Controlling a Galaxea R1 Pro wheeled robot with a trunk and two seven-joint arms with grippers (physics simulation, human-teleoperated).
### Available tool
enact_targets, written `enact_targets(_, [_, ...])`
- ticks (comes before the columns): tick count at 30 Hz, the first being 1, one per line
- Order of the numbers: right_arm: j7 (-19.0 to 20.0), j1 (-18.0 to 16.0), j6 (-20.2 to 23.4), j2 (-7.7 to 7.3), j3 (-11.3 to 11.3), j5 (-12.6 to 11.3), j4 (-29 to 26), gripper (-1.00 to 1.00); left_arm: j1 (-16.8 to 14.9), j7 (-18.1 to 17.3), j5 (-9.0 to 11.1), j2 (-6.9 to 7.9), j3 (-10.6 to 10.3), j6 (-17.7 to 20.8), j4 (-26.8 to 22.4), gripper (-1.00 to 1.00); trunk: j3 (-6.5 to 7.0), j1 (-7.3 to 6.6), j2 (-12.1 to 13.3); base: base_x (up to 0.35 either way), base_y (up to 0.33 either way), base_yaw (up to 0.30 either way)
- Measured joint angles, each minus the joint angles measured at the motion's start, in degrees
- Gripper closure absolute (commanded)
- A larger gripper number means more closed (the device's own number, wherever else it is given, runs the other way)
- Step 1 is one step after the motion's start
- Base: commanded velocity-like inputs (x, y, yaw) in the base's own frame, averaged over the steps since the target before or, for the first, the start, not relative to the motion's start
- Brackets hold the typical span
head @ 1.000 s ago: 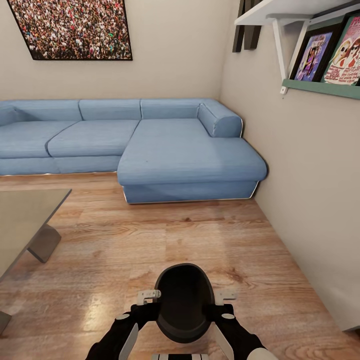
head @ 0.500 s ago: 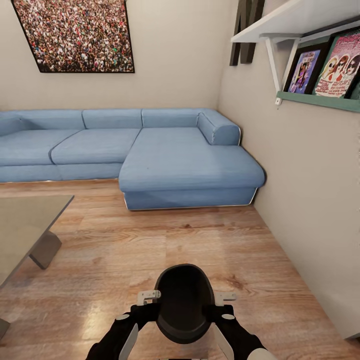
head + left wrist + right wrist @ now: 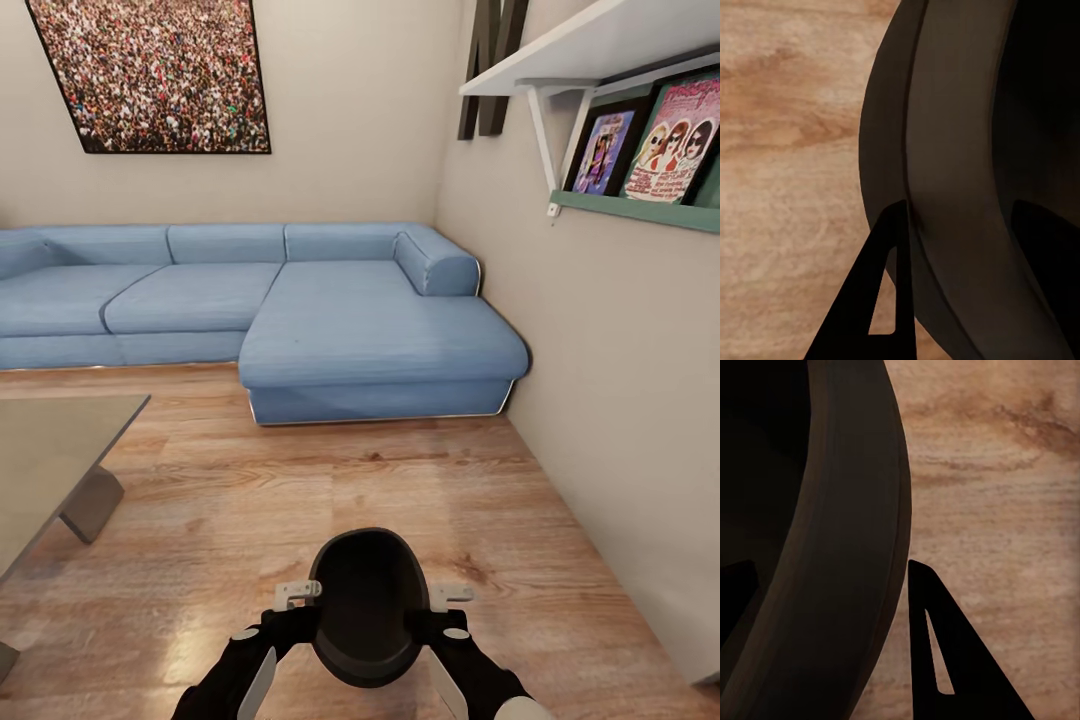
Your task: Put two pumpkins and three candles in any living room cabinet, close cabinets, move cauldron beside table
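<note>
So right now we've got the cauldron (image 3: 367, 605) pinched between both arms, the left gripper (image 3: 290, 597) on one side of the rim and the right gripper (image 3: 448, 595) on the other, held up off the wood floor (image 3: 330, 480) in front of our chest. In the left wrist view one finger (image 3: 874, 300) sits outside the black wall with another dark shape on the inside, and the right wrist view looks the same with its outer finger (image 3: 945, 660) just beside the pot, so we read both as clamped over the rim, not gaping open. Biggest worry: it's a two-arm carry on a thin lip, so if either arm drifts outward or we jolt the base, one side slips and the pot swings or drops. The coffee table (image 3: 50, 450) is off past the left gripper, well apart from the pot, and we can't see much of its near edge, so turning toward it could clip the corner or its grey leg (image 3: 92, 505). The wall (image 3: 620, 400) beyond the right gripper is near too, so a wide swing that way could scrape it.
</note>
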Motion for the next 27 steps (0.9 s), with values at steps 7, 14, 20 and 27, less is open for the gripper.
enact_targets(7, [0.0,0.0,-0.1,0.02,0.0,0.1,0.0,1.00,0.0,0.0,0.0,0.00,0.0,0.0,0.0,1.00,0.00,0.00,0.0,0.000,0.000,0.228])
enact_targets(14, [0.0,0.0,-0.1,0.02,-0.1,0.1,0.0,1.00,0.0,0.0,0.0,0.00,0.0,0.0,0.0,1.00,0.00,0.00,0.0,0.000,0.000,0.290])
enact_targets(20, [0.0,0.0,-0.1,0.02,-0.1,0.1,0.1,1.00,0.0,0.0,0.0,0.00,0.0,0.0,0.0,1.00,0.00,0.00,0.0,0.000,0.000,0.297])
enact_targets(27, [0.1,0.0,-0.1,0.02,-0.2,0.2,0.1,1.00,0.0,-0.1,-0.1,0.00,0.0,0.0,0.0,1.00,0.00,0.00,0.0,0.000,0.000,0.298])
